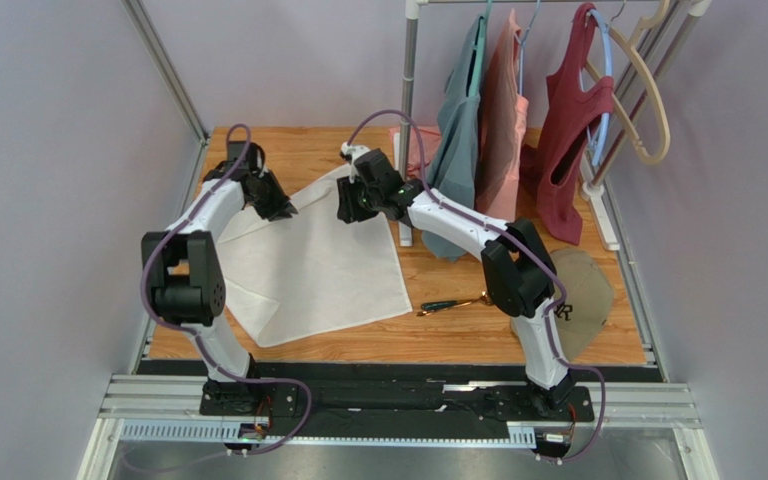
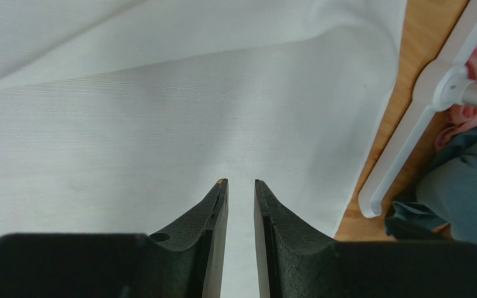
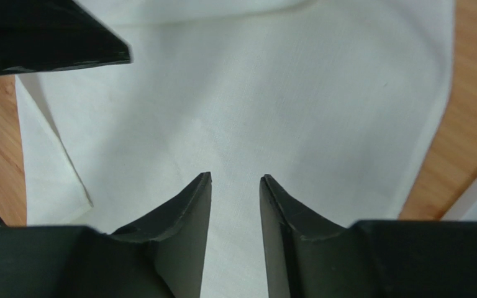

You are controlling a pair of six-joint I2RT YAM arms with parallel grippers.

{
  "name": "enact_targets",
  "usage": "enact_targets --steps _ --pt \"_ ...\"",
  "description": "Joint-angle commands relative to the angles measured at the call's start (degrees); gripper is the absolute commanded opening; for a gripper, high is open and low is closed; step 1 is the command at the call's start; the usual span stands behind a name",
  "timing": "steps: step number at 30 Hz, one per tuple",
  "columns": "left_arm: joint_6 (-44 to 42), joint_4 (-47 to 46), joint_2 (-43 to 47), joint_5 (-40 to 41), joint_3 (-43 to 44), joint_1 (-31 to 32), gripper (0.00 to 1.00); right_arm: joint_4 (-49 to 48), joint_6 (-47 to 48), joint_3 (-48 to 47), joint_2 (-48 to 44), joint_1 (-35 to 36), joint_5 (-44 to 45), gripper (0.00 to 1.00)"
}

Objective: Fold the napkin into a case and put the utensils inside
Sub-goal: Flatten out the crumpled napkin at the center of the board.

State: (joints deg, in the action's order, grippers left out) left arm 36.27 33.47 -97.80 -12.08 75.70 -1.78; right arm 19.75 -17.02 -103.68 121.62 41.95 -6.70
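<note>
Left wrist: napkin (image 2: 160,124) lies beneath the left end effector (image 2: 240,182).

The utensils (image 1: 453,303) are too small to tell apart, one end tucked behind the right arm (image 1: 514,272).

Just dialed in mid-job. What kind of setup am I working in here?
Probably a robot lab test cell: a wooden table bounded by metal framing and plain walls, with a clothes rack of hung shirts beside the napkin.
</note>
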Motion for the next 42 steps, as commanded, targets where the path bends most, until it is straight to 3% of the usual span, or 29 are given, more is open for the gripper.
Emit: enact_targets --steps 1,7,12,19,22,25,26,28,31,32,35,38,42 --pt "0.2 -4.21 -7.47 -4.88 4.88 1.52 0.27 0.55 -4.25 6.02 -3.93 2.08 -1.56 0.36" --pt "2.57 -4.82 -16.8 -3.4 10.6 3.8 0.26 -3.39 -7.24 18.66 -7.19 3.04 -3.76 0.28" --pt "1.79 -1.84 -22.43 1.95 17.45 3.63 0.26 -5.06 -9.52 23.51 -6.4 3.4 -4.81 0.24" --pt "-0.5 3.96 -32.35 2.49 31.77 3.19 0.28 -5.6 -10.84 27.56 -5.87 3.49 -2.8 0.24" --pt "-2.78 6.68 -37.89 4.59 39.94 3.01 0.28 -5.43 -10.93 27.22 -4.99 3.4 -3.23 0.24" --pt "-5.85 12.39 -45.18 5.66 54.68 2.13 0.3 -4.89 -10.76 26.69 -4.46 3.31 -4.02 0.24" --pt "-8.12 17.02 -48.33 5.66 64.04 2.05 0.31 -4.98 -10.76 26.86 -4.46 3.4 -4.2 0.25" --pt "-10.6 21.44 -48.89 7.76 70.09 2.13 0.36 -4.37 -10.32 26.86 -4.9 3.31 -4.11 0.25" --pt "-12.45 21.99 -38.64 11.36 60.31 2.13 0.45 -3.93 -9.62 27.39 -5.69 3.31 -3.15 0.25" --pt "-11.5 19.37 -30.6 11.98 49.56 2.13 0.45 -3.67 -9.53 27.39 -5.78 3.31 -2.97 0.25" --pt "-7.03 13.48 -15.47 11.99 28.63 -1.89 0.45 -3.05 -9.79 27.39 -5.87 3.22 -3.14 0.25" --pt "-3.77 12.14 -6.04 8.57 16.28 -7.16 0.46 -3.31 -10.14 27.48 -5.7 3.22 -4.46 0.25" --pt "1.16 11.79 0.06 5.84 8.33 -14.64 0.47 -4.45 -10.14 28.44 -6.05 3.22 -5.6 0.26"
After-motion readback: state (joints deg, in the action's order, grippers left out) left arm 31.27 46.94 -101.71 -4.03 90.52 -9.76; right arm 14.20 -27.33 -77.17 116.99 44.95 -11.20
